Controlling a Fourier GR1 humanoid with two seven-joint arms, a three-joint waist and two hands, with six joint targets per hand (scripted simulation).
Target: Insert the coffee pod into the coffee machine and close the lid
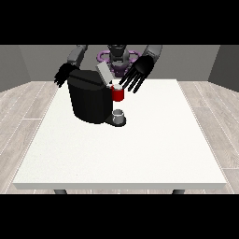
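A black coffee machine [87, 98] stands on the white table [140, 149], towards the back left. Its grey lid [104, 73] is tilted up and open. A red part with a white top [118, 93] shows at the machine's head; whether the pod is in it I cannot tell. A small grey cup [119, 114] sits on the machine's base below that. The hand at the view's right [137, 73] hovers just right of the lid, above the red part, fingers spread and straight. The hand at the view's left [62, 74] hangs behind the machine's left side, fingers relaxed.
The robot's torso [117, 57] stands behind the table's far edge. Bare table surface stretches from the machine to the front and right edges.
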